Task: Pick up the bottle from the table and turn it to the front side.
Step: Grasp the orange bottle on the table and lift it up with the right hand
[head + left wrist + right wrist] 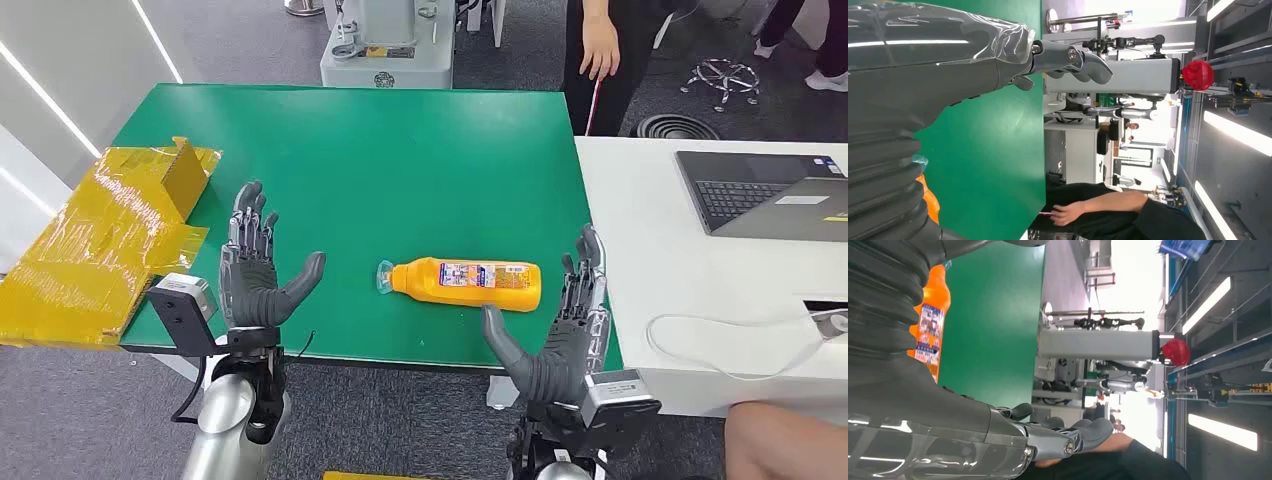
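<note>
A green table (400,150) holds an orange bottle (465,283) lying on its side near the front edge. Left hand (253,268) and right hand (560,335) hover beside it, fingers spread, holding nothing. A white desk (660,260) with a laptop (765,192) stands right.

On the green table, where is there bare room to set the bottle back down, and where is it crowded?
Bare green table runs across the whole far half, beyond the lying orange bottle, and between the bottle and the left hand. It is crowded at the left edge, where yellow taped cardboard overlaps the table, and on the near right, where the right hand hovers beside the bottle's base.
</note>
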You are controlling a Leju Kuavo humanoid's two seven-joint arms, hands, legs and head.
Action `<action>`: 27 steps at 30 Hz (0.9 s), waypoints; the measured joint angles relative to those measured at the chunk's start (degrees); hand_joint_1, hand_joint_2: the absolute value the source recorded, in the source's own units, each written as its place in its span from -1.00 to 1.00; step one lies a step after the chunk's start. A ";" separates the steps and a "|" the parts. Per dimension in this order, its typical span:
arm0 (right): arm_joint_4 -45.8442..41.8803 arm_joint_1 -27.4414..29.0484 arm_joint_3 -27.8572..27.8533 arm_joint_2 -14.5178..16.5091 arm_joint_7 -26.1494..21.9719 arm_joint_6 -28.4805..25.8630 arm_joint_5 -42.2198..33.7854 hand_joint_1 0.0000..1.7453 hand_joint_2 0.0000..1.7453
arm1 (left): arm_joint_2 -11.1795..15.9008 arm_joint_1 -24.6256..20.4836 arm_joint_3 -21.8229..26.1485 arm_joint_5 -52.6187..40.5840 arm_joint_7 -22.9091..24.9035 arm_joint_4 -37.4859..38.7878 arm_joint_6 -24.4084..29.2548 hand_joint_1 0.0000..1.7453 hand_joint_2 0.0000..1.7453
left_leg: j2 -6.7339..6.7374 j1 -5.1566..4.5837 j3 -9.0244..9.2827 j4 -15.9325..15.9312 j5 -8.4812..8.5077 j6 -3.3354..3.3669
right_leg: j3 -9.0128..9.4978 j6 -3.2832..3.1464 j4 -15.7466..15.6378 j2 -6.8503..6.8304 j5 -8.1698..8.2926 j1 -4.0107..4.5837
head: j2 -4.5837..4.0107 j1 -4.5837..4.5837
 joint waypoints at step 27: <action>34.05 -35.81 -2.50 -24.36 0.27 39.79 29.97 -1.00 1.00 | 0.52 -1.57 -0.64 3.57 -2.58 0.11 -5.57 -1.00 1.00 | 0.01 -0.02 0.02 0.11 0.09 0.09 | 0.07 0.11 -0.01 0.03 0.21 -0.03 | 0.00 -0.01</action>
